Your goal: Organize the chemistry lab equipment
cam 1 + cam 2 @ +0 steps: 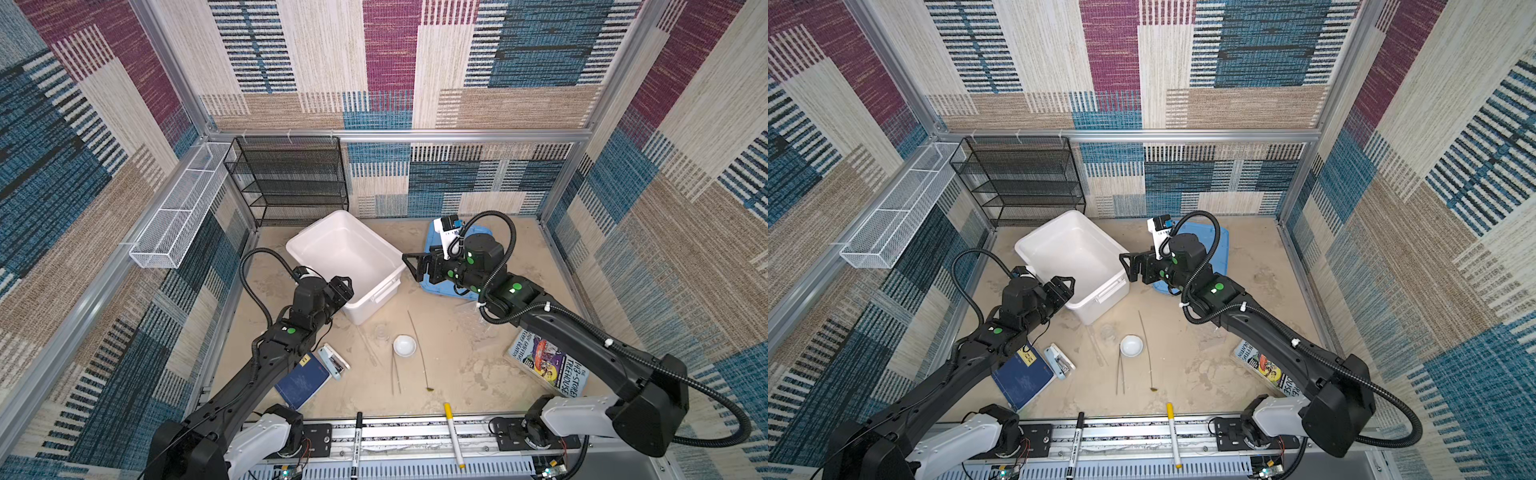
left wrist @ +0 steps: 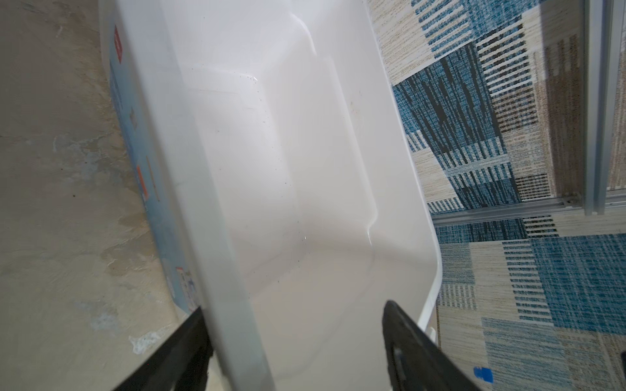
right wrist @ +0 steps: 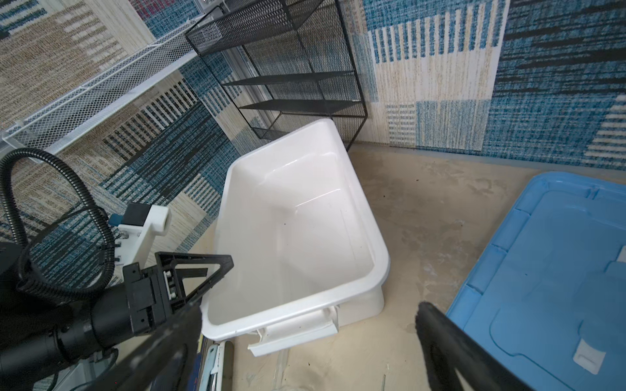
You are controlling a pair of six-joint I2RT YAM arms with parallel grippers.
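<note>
Five lab pieces: white dish [image 1: 404, 345], beaker [image 1: 381, 332], glass rod [image 1: 369, 348], tweezers [image 1: 392, 374], long spoon [image 1: 419, 351] lie loose on the table [image 1: 457, 374], 5 o'clock of the white bin [image 1: 365, 307].
Bin: empty, probably their destination.
Left gripper [image 1: 344, 286]: jaws apart, straddling the bin's 7 o'clock wall, seemingly to position it.
Right gripper [image 1: 413, 266]: jaws wide, empty, hovering at 3 o'clock, near the blue lid [image 3: 542, 270].

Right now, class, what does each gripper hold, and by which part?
Nothing: left gripper straddles the white bin rim, jaws open; right gripper is open, empty.
</note>
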